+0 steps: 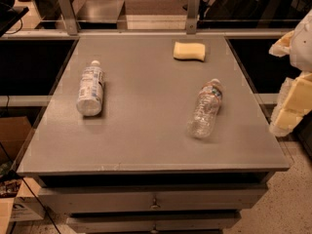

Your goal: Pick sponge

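Grey bench (146, 130), small pale yellow soft sponge block (189, 50) upper middle. My gripper (280, 84) hangs far right, fingers (295, 99) apart, empty. Looks light, squishy; I'd pinch its narrow middle.

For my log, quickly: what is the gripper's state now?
Gripper: at the right edge, away from the pale yellow rectangular sponge; open.
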Controlling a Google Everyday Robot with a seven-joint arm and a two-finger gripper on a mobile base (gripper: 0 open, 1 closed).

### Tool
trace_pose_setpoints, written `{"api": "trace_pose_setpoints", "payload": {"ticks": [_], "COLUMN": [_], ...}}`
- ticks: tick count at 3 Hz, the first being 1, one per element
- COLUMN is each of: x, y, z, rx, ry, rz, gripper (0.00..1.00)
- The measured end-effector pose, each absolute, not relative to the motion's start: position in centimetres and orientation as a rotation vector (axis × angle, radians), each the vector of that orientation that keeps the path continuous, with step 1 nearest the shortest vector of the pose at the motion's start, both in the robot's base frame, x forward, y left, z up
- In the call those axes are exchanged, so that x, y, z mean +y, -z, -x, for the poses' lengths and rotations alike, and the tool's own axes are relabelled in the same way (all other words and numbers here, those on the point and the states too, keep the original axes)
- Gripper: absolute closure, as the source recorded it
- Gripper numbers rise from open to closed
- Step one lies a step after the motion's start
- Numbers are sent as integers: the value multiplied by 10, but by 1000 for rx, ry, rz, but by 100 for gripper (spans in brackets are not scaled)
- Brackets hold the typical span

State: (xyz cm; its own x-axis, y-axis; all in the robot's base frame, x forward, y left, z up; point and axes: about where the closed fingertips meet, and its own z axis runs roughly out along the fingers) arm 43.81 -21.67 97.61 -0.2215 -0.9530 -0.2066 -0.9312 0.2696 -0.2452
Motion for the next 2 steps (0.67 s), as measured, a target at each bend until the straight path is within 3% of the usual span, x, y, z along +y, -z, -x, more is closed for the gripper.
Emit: {"api": "trace_pose_setpoints", "payload": {"ticks": [2], "x": [-217], "y": [-979], "z": [-441], "rx": [2209], "ry": [67], "rz": [1698], "gripper": [0]}}
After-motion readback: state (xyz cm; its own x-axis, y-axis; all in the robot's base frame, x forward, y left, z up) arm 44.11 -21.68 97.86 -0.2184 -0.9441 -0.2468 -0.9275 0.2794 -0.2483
